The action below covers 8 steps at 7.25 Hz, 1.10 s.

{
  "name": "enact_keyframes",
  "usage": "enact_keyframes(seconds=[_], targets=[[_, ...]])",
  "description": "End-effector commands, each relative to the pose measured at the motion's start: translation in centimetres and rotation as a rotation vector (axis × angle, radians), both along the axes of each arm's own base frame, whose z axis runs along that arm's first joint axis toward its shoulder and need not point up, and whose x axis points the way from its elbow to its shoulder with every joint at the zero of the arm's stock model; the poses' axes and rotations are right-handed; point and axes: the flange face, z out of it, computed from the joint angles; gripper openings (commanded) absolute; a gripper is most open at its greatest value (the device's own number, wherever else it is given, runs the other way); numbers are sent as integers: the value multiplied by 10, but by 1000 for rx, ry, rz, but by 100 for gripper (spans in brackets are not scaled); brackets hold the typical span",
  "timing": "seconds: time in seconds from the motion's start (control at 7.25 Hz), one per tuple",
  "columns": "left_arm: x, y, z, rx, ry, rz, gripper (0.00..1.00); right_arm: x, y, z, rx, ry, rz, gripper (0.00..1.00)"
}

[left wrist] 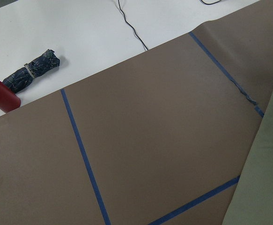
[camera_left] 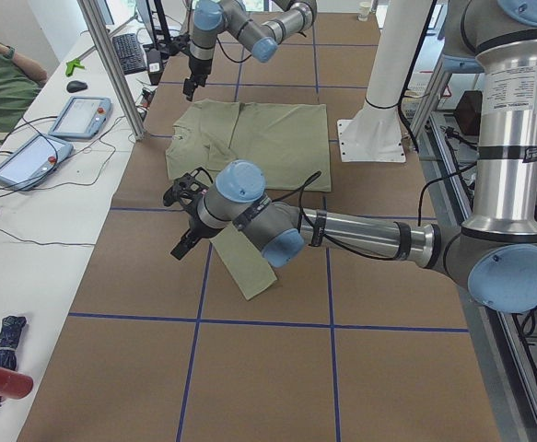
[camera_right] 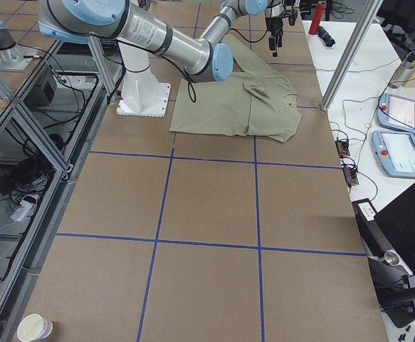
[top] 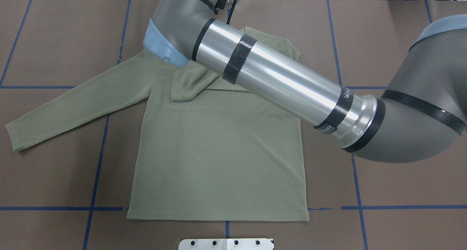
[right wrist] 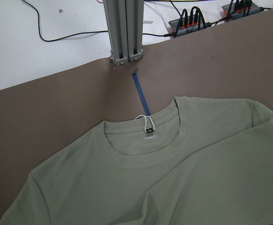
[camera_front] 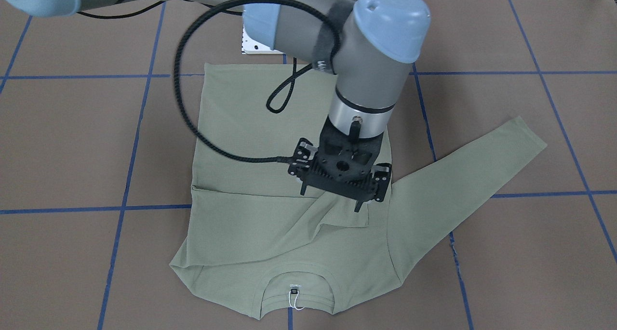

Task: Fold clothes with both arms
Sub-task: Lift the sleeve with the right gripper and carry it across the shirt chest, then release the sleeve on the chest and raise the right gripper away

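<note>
The clothes are one sage-green long-sleeved shirt (camera_front: 250,142) (top: 219,151) lying flat, its neck tag (right wrist: 149,137) toward the operators' side. One sleeve (top: 189,85) is folded across the chest. The other sleeve (top: 73,100) (camera_left: 240,262) stretches out over the table. My right gripper (camera_front: 330,200) hangs open high above the folded sleeve's end, with nothing between its fingers. My left gripper (camera_left: 183,226) hovers beside the outstretched sleeve's cuff and shows only in the exterior left view, and it is open. Its wrist view catches only the sleeve's edge (left wrist: 267,178).
Blue tape lines cross the brown table cover. The white pedestal base (top: 226,243) (camera_left: 374,138) stands by the shirt's hem. An aluminium post (right wrist: 124,28) rises past the collar. Tablets (camera_left: 75,115), a folded umbrella (left wrist: 31,70) and a person (camera_left: 1,83) are at the operators' side.
</note>
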Motion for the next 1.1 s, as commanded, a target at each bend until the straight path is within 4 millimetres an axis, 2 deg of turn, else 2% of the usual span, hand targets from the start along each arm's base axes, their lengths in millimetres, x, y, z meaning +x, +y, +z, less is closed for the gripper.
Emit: enact_keyframes(seconds=[0.0,0.14,0.28,0.41,0.55,0.69,0.83,0.97], targets=[[44,-1,-6,48,41,56,100,113,-21,68,67,-10,-203,100],[58,3,-1,39,38,83,100,169,-28,125,135,5,-298,100],[89,9,10,27,0,108,100,223,-35,189,180,35,-388,100],[124,16,22,22,-57,118,100,283,-31,248,232,36,-470,100],[143,20,25,23,-78,134,100,337,-8,302,257,21,-508,100],[162,40,44,-1,-97,187,100,380,15,332,274,12,-511,100],[171,58,63,-5,-133,194,100,401,41,360,254,0,-496,100],[184,77,82,-4,-169,212,100,409,59,373,246,-1,-492,100]])
